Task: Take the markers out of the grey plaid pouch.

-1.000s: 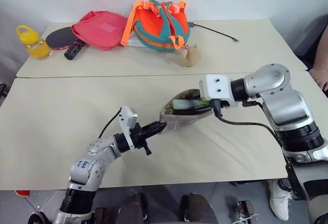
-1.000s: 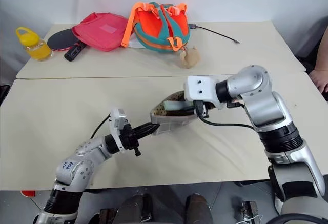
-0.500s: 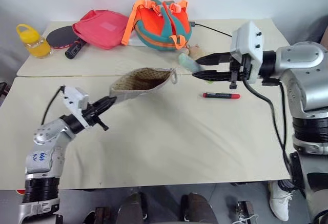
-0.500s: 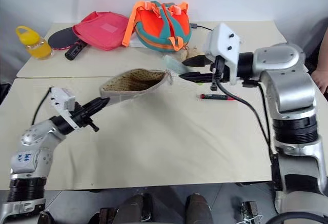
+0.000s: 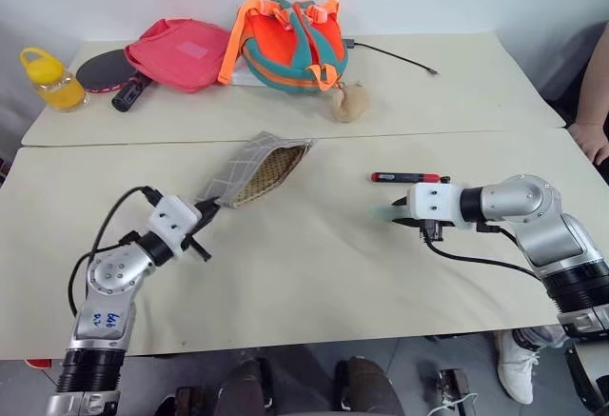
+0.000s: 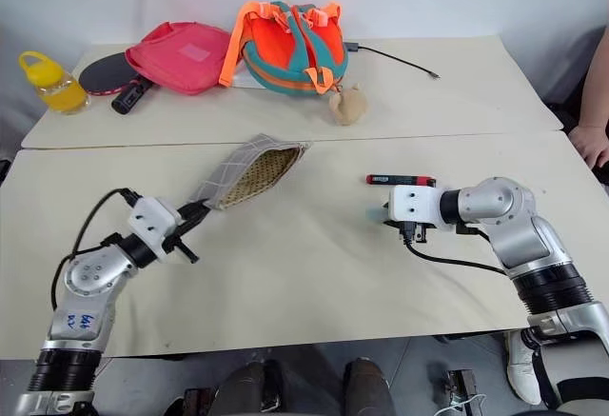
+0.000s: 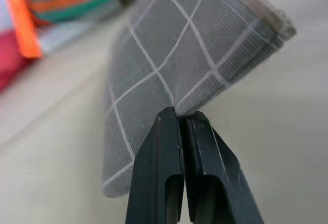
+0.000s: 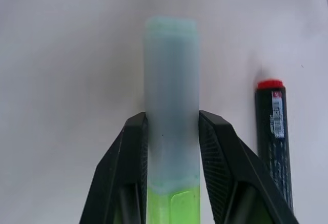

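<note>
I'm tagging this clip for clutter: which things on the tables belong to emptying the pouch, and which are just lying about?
Part of the job:
- grey plaid pouch, pinched in the left gripper
- mint green marker, held in the right gripper
- red marker, lying on the table

Just lying about:
- orange-teal backpack
- pink-red bag
- paddle
- yellow bottle
- cable

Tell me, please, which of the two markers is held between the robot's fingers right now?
The pale mint green marker, clamped in the right gripper; the red marker lies free on the table beside it.
</note>
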